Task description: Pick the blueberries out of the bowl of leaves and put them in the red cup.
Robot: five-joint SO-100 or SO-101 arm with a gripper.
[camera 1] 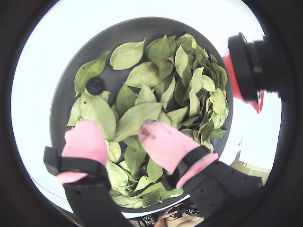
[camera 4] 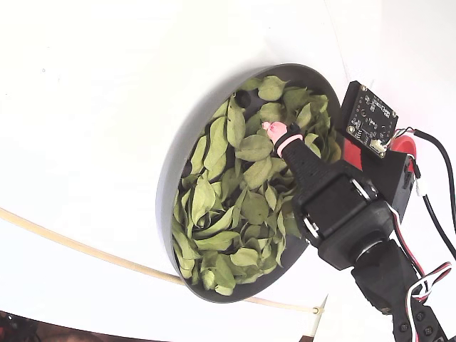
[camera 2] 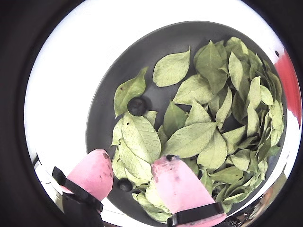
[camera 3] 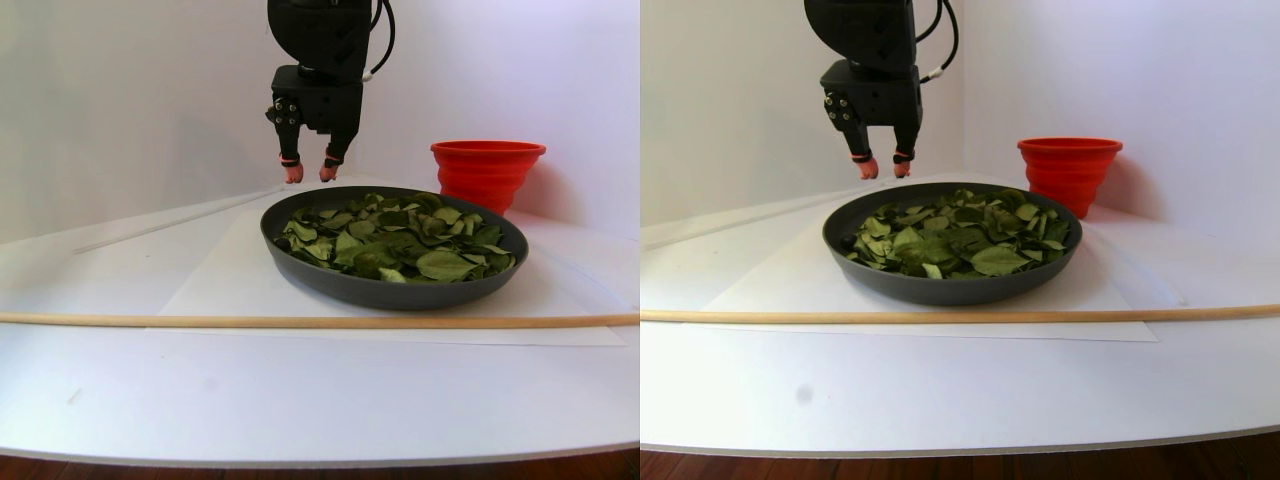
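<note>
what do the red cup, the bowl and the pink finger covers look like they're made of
The red cup looks like soft silicone or plastic: stepped, tapered walls as on a collapsible cup, with an even matte red surface. The bowl seems to be matte dark grey plastic or coated metal; it is smooth with no glare, and the pictures leave it open which. The pink covers on the fingers look like soft rubber or foam, dull and slightly smudged.

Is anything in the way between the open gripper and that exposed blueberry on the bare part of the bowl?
Nothing visible blocks it. The blueberry sits uncovered on the bowl floor, leaves only beside it, and the gripper hangs open above.
</note>
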